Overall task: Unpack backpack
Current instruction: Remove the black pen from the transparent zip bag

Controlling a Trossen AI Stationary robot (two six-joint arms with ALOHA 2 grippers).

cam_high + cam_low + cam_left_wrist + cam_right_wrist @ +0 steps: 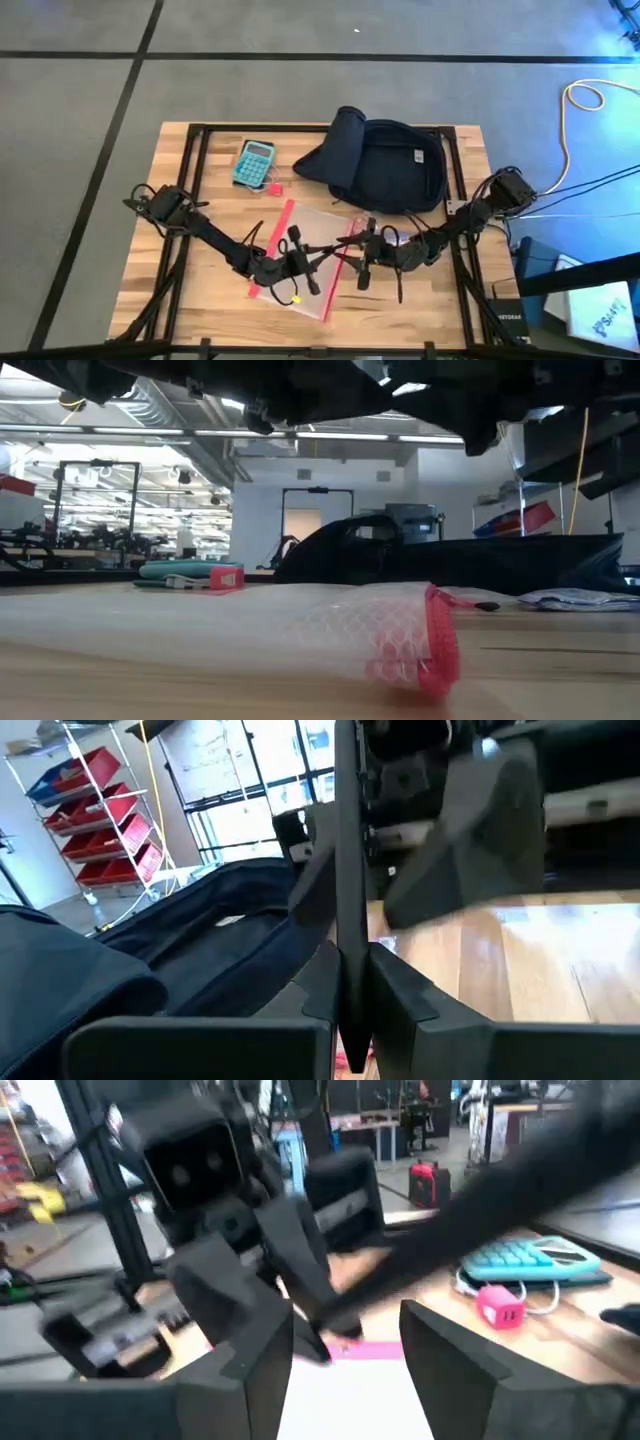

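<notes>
High view: backpack [385, 165] lies at the surface's far edge; both my pincers meet over the clear pouch [310, 255] nearer me. Left wrist view: left pincer [345, 995] narrow, pinching something thin and dark. Right wrist view: right pincer [345, 1345] wide, empty, probably ready to help.

Matt cloth backpack [385, 165], wooden table [190, 290]

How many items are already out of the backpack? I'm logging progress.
At least 5: a teal calculator left of the backpack, a small pink item beside it, a clear red-edged pouch under both grippers, a clear packet by the backpack, a thin dark item in the left gripper. More may be hidden.
</notes>
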